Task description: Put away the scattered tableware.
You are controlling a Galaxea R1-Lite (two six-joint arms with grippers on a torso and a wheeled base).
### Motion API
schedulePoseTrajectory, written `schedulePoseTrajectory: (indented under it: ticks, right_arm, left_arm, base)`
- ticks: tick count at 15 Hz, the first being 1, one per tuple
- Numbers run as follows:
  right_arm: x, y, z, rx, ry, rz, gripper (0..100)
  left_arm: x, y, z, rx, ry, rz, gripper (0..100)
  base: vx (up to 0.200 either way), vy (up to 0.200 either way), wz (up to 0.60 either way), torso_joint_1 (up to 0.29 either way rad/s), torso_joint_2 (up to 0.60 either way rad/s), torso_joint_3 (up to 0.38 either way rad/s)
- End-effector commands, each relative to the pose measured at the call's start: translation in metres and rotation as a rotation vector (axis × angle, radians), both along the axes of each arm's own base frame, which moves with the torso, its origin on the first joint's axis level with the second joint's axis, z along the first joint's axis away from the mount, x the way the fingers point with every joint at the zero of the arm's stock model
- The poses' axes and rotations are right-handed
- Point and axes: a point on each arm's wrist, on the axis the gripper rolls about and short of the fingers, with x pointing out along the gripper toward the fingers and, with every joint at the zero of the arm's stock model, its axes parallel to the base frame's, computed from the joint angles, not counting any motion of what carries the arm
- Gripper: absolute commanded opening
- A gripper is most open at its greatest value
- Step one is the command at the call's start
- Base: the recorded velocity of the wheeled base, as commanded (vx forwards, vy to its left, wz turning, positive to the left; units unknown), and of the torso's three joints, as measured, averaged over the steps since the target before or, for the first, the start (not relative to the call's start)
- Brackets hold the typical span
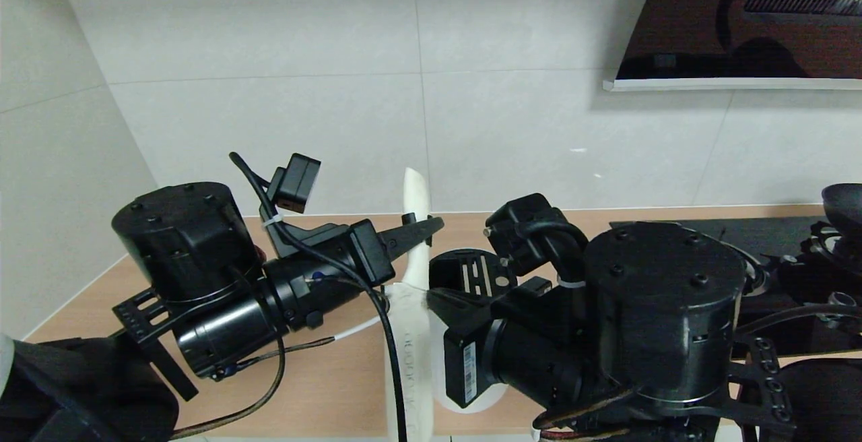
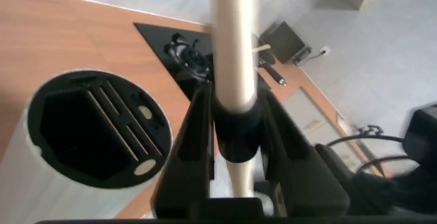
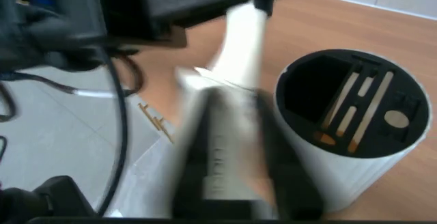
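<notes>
Left gripper (image 1: 424,230): seen left of centre in the head view, clamped on the utensil's cream handle at a dark band (image 2: 235,125).
Utensil (image 1: 415,199): long and cream-white, held roughly upright mid-frame above the counter. Its lower part was a white blade with a row of dimples, and its top end stood against the tiled wall.
Right gripper (image 3: 235,176): located at the lower part of the utensil, just beside the holder. Its jaws were almost shut.
Holder (image 1: 471,273): white cylinder with a black slotted insert, set on the counter just right of the utensil. Light was seen through its empty slots.
Counter (image 1: 323,374): wood-toned, with a black cooktop (image 1: 794,233) at the right edge.
Hood (image 1: 741,17): dark, in the upper right of the frame.
</notes>
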Motion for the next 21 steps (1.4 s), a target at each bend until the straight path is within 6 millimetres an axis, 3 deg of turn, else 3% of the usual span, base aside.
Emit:
schedulePoseTrajectory:
  ticks: [1,8,9,14,16,18,21]
  right_arm:
    - [0.0,0.0,0.0,0.004,0.0,-0.001,0]
    - [0.004,-0.006,0.004,0.023,0.006,-0.026,0]
    - [0.005,-0.008,0.005,0.023,0.006,-0.031,100]
    - [0.028,-0.034,0.018,0.054,-0.019,-0.134,100]
    - [0.043,-0.057,0.03,0.08,-0.044,-0.215,100]
    - [0.057,-0.078,0.033,0.079,-0.048,-0.296,100]
    - [0.065,-0.099,0.037,0.053,-0.031,-0.364,100]
  left_arm:
    - [-0.001,0.0,0.001,-0.002,-0.002,-0.001,0]
    - [0.0,0.004,0.006,0.005,-0.038,0.017,0]
    - [0.001,0.005,0.007,0.003,-0.042,0.029,0]
    - [-0.01,0.024,0.043,-0.017,-0.082,0.073,0]
    - [-0.016,0.029,0.066,0.023,-0.115,0.164,0]
    - [-0.011,0.028,0.087,0.076,-0.172,0.316,0]
    - [-0.014,0.018,0.109,0.129,-0.249,0.404,0]
  base:
    - [0.0,0.0,0.0,0.0,0.0,0.0]
    - [0.0,0.0,0.0,0.0,0.0,0.0]
    - [0.0,0.0,0.0,0.0,0.0,0.0]
    - [0.0,0.0,0.0,0.0,0.0,0.0]
    - [0.0,0.0,0.0,0.0,0.0,0.0]
    - [0.0,0.0,0.0,0.0,0.0,0.0]
    - [0.0,0.0,0.0,0.0,0.0,0.0]
